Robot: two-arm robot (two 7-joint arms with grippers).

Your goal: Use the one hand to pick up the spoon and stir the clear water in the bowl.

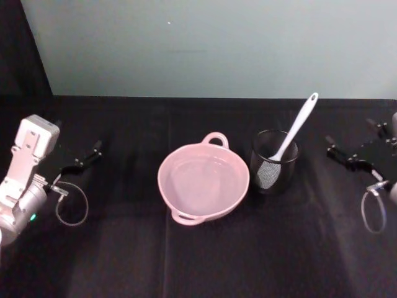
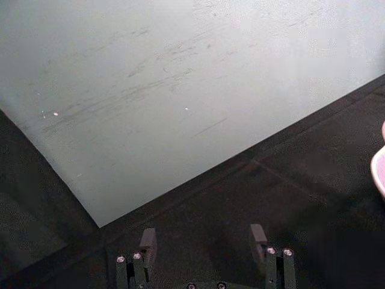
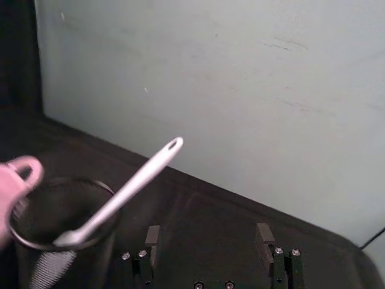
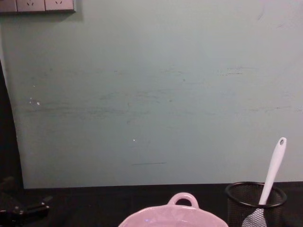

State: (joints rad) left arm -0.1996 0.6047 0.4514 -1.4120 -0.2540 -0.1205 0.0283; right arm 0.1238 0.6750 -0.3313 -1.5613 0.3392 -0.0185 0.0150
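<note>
I have the spoon (image 1: 294, 127) standing blade-down in the black wire-mesh cup (image 1: 282, 177), just to the right of the pink bowl (image 1: 164, 186); its long handle leans out over the cup rim, back and to the right, with the holed tip well above the mesh; that lean puts bare handle in free air, which I judge is the reason for parking it in a cup and not flat on the black tablecloth (image 1: 186, 267).

The bowl sits mid-table with clear water (image 1: 201, 183) in it, one loop handle toward the wall and one toward me; cup and bowl are close, nearly touching, so the carry across should be short.

The right gripper (image 3: 207, 238) hangs off to the right of the cup, apart from it, fingers spread wide with nothing between them; its wrist view has the handle just ahead, so I take this arm as the one for the job; the grasp is not yet begun.

The left gripper (image 2: 203, 238) is parked at the far left, well apart from the bowl, likewise spread and empty.

My worry: pulling the handle sideways could tip the light cup.
</note>
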